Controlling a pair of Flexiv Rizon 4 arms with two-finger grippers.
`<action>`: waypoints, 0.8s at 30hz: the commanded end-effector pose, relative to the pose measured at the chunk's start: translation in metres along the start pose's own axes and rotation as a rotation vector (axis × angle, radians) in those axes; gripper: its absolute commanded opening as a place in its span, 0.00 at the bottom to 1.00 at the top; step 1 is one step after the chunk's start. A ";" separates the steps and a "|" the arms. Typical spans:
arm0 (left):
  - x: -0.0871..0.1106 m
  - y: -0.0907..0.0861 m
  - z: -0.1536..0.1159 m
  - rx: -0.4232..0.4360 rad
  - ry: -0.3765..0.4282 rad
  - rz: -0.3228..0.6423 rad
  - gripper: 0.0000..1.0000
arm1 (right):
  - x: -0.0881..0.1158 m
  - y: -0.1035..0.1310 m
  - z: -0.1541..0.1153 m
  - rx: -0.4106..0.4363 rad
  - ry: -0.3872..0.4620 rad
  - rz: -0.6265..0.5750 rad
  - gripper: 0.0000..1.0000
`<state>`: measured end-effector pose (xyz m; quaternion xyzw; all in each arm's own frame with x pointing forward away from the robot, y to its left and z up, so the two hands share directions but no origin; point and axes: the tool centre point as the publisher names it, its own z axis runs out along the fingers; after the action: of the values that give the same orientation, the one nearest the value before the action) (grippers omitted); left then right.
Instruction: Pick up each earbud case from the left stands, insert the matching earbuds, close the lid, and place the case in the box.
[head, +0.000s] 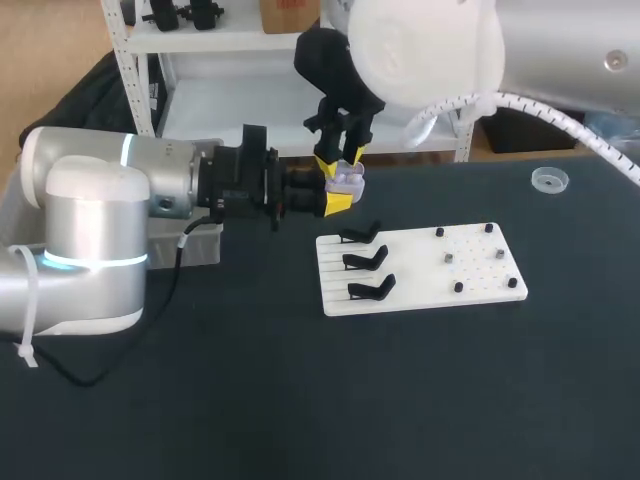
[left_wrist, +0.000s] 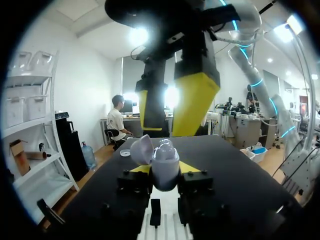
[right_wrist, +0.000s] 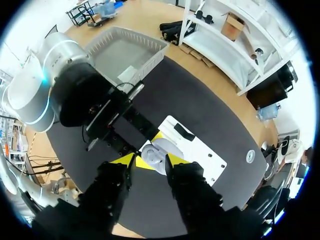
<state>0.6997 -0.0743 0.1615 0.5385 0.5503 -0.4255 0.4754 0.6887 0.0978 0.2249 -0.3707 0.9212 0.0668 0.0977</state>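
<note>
A pale lavender earbud case (head: 347, 180) with its lid (left_wrist: 142, 149) open is held above the table, behind the left end of the white board (head: 420, 288). My left gripper (head: 338, 194) is shut on it from both sides, and the case (left_wrist: 165, 167) sits upright between its fingers. My right gripper (head: 340, 160) hangs open straight above the case, its yellow fingers (left_wrist: 195, 100) pointing down on either side of it. Looking down along that gripper (right_wrist: 148, 161), the case (right_wrist: 156, 154) lies between its tips. Three black stands (head: 364, 260) on the board's left part are empty.
Small dark and grey pieces (head: 449, 257) sit on the board's right part. A clear round dish (head: 549, 179) lies at the far right. A grey bin (right_wrist: 125, 50) stands at the table's left edge, behind my left arm.
</note>
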 end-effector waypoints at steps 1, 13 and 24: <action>0.000 -0.001 0.000 -0.005 -0.002 0.001 0.00 | 0.002 -0.003 -0.014 -0.009 -0.038 0.024 0.38; 0.000 -0.001 0.000 -0.005 -0.002 0.001 0.00 | -0.036 -0.042 -0.001 0.029 -0.087 0.157 0.37; 0.000 -0.001 0.000 -0.005 -0.002 0.001 0.00 | -0.024 -0.053 0.031 0.044 -0.037 0.206 0.33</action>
<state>0.6996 -0.0742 0.1616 0.5385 0.5504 -0.4256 0.4754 0.7467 0.0809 0.1981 -0.2707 0.9534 0.0634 0.1168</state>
